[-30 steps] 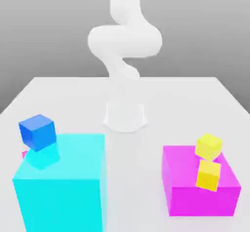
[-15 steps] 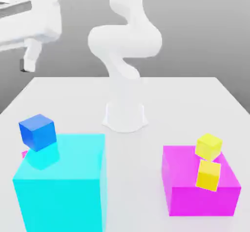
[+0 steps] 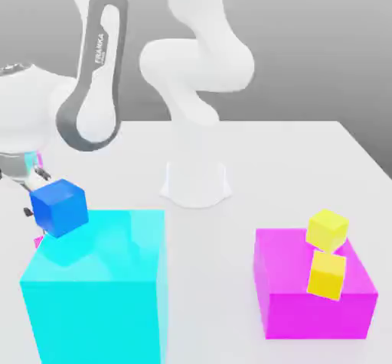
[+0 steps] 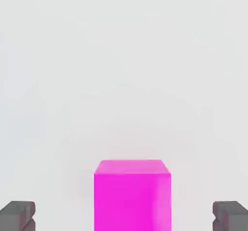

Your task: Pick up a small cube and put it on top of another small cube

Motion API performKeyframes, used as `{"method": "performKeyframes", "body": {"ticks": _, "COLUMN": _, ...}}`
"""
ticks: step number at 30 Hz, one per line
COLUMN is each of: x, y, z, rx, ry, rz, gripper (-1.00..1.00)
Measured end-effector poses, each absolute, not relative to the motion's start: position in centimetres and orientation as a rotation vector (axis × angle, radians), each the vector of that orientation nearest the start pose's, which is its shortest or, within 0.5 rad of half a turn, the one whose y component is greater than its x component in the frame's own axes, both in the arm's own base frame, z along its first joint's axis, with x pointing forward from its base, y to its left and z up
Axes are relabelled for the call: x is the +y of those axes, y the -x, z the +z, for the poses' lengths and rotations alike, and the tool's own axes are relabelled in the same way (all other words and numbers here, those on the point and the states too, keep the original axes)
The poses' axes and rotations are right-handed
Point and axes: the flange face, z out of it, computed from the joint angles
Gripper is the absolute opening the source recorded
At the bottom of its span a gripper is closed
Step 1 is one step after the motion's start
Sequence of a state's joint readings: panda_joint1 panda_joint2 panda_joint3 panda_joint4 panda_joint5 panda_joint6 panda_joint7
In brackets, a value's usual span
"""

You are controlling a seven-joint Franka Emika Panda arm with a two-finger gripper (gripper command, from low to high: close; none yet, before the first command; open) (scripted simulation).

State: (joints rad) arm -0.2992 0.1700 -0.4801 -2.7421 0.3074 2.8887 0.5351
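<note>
while the exterior view hides it behind the blue cube (image 3: 59,206), my hand view shows the small cube (image 4: 132,193) between the wide-open gripper (image 4: 124,216) fingers (image 4: 17,215).

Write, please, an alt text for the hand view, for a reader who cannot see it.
A small magenta cube rests on a plain white table, lying between the two dark fingertips of the open end effector. Neither fingertip touches the cube; there is a clear gap on each side.
</note>
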Motion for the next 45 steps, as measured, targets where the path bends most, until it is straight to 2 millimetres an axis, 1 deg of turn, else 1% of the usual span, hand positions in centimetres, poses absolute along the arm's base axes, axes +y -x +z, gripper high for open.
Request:
{"method": "performKeyframes", "body": {"ticks": 3, "x": -29.2, "y": -25.5, "z": 14.5, "rx": 2.263, "ry": 2.186, "rz": -0.004, "gripper": 0.0}}
{"method": "performKeyframes", "body": {"ticks": 4, "x": -29.1, "y": -25.5, "z": 13.5, "rx": 2.263, "ry": 2.184, "rz": -0.002, "gripper": -1.0}}
{"method": "performKeyframes", "body": {"ticks": 9, "x": -29.1, "y": -25.5, "z": 13.5, "rx": 2.263, "ry": 2.184, "rz": -0.001, "gripper": -1.0}}
{"method": "performKeyframes", "body": {"ticks": 10, "x": -29.0, "y": -25.4, "z": 13.0, "rx": 2.262, "ry": 2.182, "rz": 0.001, "gripper": -1.0}}
{"method": "performKeyframes", "body": {"ticks": 11, "x": -29.0, "y": -25.5, "z": 13.3, "rx": 2.262, "ry": 2.183, "rz": 0.0, "gripper": -1.0}}
{"method": "performKeyframes", "body": {"ticks": 13, "x": -29.2, "y": -25.5, "z": 14.7, "rx": 2.262, "ry": 2.186, "rz": -0.003, "gripper": -1.0}}
{"method": "performKeyframes", "body": {"ticks": 17, "x": -29.1, "y": -25.5, "z": 18.5, "rx": 2.26, "ry": 2.183, "rz": -0.002, "gripper": -1.0}}
{"method": "performKeyframes", "body": {"ticks": 19, "x": -28.1, "y": -27.1, "z": 19.3, "rx": 2.171, "ry": 2.286, "rz": 0.036, "gripper": -1.0}}
{"method": "performKeyframes", "body": {"ticks": 23, "x": -27.6, "y": -30.0, "z": 20.3, "rx": 2.001, "ry": 2.519, "rz": 0.127, "gripper": -1.0}}
{"method": "performKeyframes", "body": {"ticks": 29, "x": -27.8, "y": -33.5, "z": 22.1, "rx": 1.773, "ry": 2.87, "rz": 0.262, "gripper": -1.0}}
{"method": "performKeyframes", "body": {"ticks": 34, "x": -28.5, "y": -36.0, "z": 24.1, "rx": 1.611, "ry": 3.164, "rz": 0.362, "gripper": -1.0}}
{"method": "performKeyframes", "body": {"ticks": 38, "x": -29.4, "y": -37.9, "z": 26.2, "rx": 1.505, "ry": 3.401, "rz": 0.424, "gripper": -1.0}}
{"method": "performKeyframes", "body": {"ticks": 42, "x": -30.5, "y": -39.9, "z": 28.9, "rx": 1.429, "ry": 3.64, "rz": 0.464, "gripper": -1.0}}
{"method": "performKeyframes", "body": {"ticks": 43, "x": -30.5, "y": -40.5, "z": 29.7, "rx": 1.406, "ry": 3.703, "rz": 0.461, "gripper": -1.0}}
{"method": "performKeyframes", "body": {"ticks": 45, "x": -29.4, "y": -42.1, "z": 31.5, "rx": 1.324, "ry": 3.843, "rz": 0.406, "gripper": -1.0}}
